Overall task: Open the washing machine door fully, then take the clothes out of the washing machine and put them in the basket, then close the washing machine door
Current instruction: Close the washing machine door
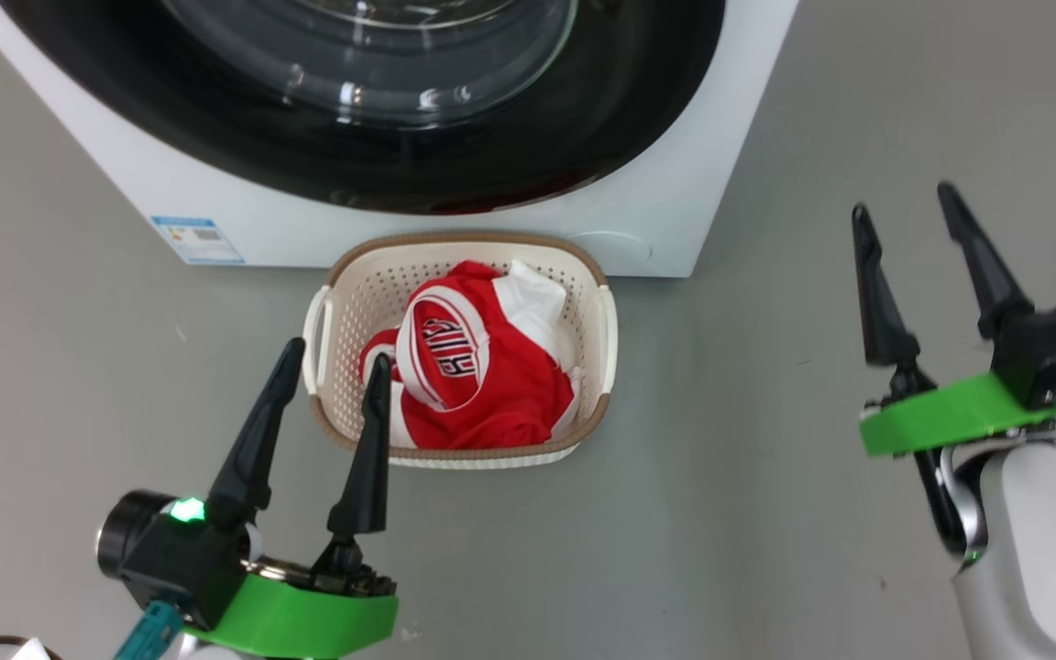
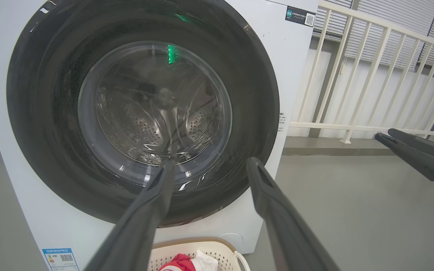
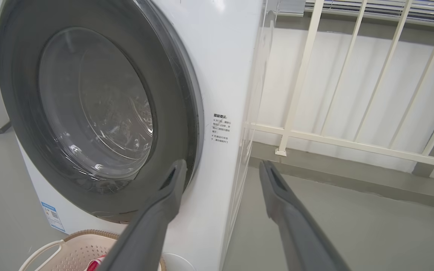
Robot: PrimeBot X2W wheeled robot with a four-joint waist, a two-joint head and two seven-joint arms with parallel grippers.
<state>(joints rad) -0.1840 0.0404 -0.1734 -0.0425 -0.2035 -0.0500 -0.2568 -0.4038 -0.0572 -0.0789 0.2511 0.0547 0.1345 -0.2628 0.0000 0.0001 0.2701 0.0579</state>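
**Washer** [image 1: 308, 229]: stands on the grey floor [image 1: 748, 458] with its front toward the robot. A blue label [image 1: 196, 240] sits at the lower left of the front panel.

**Door** [image 1: 629, 110]: shut. In the right wrist view its black ring lies flush against the white front. In the left wrist view the steel drum [image 2: 145, 128] shows through the glass.

**Basket** [image 1: 468, 240]: on the floor directly in front of the washer, below the door. Its rear rim lies close to the washer's base; whether they touch cannot be told.

**Clothes** [image 1: 491, 385]: inside the basket, as one heaped red bundle with white trim. A panel with dark lettering faces up on the left of the heap. A white portion lies at the rear right.

**Left gripper** [image 1: 337, 353]: at the lower left of the head view, released, fingers spread with nothing between them. The tips point toward the basket's left side, and the inner tip overlaps the basket wall in that view. Its height above the basket cannot be told. In its own wrist view the fingers point at the lower part of the door.

**Right gripper** [image 1: 902, 199]: at the right of the head view, released and empty, well apart from the basket. In its own wrist view the fingers flank the washer's right front edge, with a pale railing [image 3: 307, 75] behind.
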